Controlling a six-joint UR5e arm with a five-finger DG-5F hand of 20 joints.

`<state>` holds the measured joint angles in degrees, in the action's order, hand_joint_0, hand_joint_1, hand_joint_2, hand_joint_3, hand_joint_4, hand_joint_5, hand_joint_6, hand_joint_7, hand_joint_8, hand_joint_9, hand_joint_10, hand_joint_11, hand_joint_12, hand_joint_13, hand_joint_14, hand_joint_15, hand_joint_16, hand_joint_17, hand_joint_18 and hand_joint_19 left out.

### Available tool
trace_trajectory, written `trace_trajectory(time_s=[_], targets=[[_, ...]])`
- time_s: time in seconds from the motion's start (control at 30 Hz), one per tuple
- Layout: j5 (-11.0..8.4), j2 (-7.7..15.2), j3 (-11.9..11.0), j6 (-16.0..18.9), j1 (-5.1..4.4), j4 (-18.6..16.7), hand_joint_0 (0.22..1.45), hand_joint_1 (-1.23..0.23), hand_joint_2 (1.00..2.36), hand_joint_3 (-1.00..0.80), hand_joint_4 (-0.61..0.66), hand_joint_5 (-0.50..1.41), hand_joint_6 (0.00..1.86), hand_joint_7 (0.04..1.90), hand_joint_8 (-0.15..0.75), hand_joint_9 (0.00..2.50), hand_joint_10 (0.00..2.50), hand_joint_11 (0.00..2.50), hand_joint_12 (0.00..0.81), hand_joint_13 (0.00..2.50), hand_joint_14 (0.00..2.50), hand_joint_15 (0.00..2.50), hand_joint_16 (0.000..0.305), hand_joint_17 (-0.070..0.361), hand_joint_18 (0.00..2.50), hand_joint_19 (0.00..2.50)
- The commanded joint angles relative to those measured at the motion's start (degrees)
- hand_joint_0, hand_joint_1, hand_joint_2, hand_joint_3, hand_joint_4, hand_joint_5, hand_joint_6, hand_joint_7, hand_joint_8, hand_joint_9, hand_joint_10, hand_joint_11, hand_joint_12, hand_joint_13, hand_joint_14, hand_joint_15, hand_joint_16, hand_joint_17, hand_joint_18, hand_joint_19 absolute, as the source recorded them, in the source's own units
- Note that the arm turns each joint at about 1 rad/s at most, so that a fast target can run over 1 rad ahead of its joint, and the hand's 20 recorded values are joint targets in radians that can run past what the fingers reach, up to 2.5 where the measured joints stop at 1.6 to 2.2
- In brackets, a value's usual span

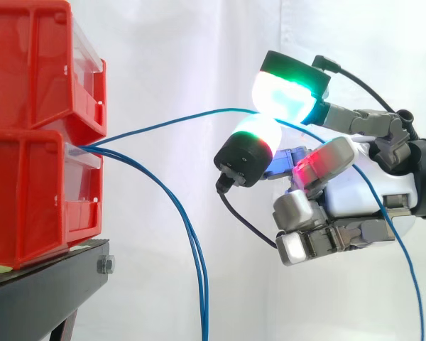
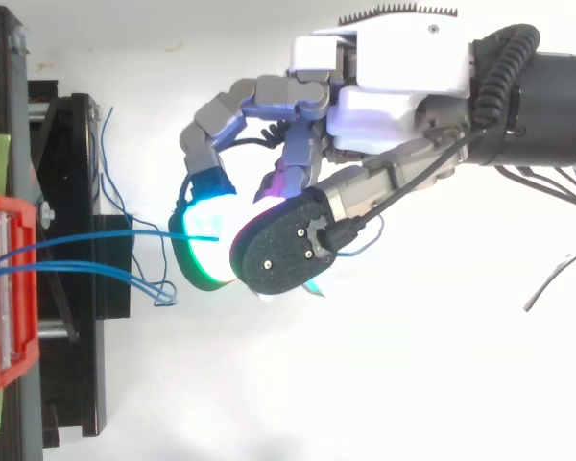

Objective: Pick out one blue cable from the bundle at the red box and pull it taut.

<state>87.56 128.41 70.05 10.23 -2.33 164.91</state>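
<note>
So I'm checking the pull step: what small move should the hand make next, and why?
Probably draw the hand straight away from the red box. Its pads look pinched on one blue cable, which bows slackly from the box; the other cables hang free below.

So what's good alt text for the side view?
A robot hand pinches one blue cable between glowing fingertips; it runs leftward to stacked red bins. Two more blue cables sag from the bins.
</note>
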Motion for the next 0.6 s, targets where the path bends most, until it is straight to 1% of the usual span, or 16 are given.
trace_trajectory(time_s=[0.0,0.07,0.13,0.17,0.27,0.47,0.5,0.53,0.57], targets=[[-0.02,0.0,0.0,-1.0,0.13,0.5,0.61,-0.69,1.02,-0.20,0.03,-0.13,0.93,1.15,0.350,1.51,0.03,0.90,0.338,1.20,0.03,0.80,0.039,0.087,0.80,0.56],[-0.02,0.0,0.0,-1.5,0.13,0.8,0.62,-0.69,1.02,-0.20,0.03,-0.13,0.93,1.14,0.333,1.50,0.03,0.95,0.337,1.26,0.03,0.97,0.039,0.087,0.81,0.59],[0.06,0.0,0.0,-2.1,0.22,1.4,0.62,-0.69,1.02,-0.21,0.03,-0.13,0.93,1.13,0.325,1.50,0.03,1.00,0.326,1.29,0.03,1.07,0.039,0.088,0.82,0.61],[-0.02,0.0,0.0,-2.3,0.31,1.7,0.62,-0.68,1.02,-0.21,0.03,-0.14,0.93,1.13,0.328,1.50,0.03,1.00,0.320,1.32,0.03,1.18,0.039,0.088,0.83,0.64],[-0.02,0.0,0.0,-2.7,0.31,2.3,0.62,-0.68,1.02,-0.21,0.03,-0.14,0.93,1.12,0.317,1.50,0.03,1.04,0.299,1.36,0.02,1.35,0.040,0.090,0.86,0.69],[-0.20,0.0,0.0,-4.9,0.31,2.4,0.63,-0.68,1.02,-0.22,0.03,-0.14,0.93,1.11,0.307,1.51,0.03,1.13,0.287,1.47,0.00,1.71,0.043,0.096,0.99,0.89],[-0.20,0.0,0.0,-5.3,0.31,2.4,0.63,-0.68,1.02,-0.22,0.04,-0.14,0.93,1.11,0.317,1.51,0.03,1.13,0.293,1.47,0.08,1.71,0.043,0.097,1.01,0.92],[-0.20,0.0,0.0,-6.6,0.31,2.4,0.63,-0.68,1.02,-0.22,0.04,-0.14,0.93,1.11,0.309,1.51,0.03,1.14,0.293,1.45,0.18,1.69,0.045,0.101,1.07,0.94],[-0.29,0.0,0.0,-7.2,0.31,2.3,0.63,-0.68,1.03,-0.21,0.04,-0.14,0.93,1.11,0.313,1.51,0.03,1.15,0.297,1.40,0.44,1.66,0.045,0.101,1.11,1.09]])
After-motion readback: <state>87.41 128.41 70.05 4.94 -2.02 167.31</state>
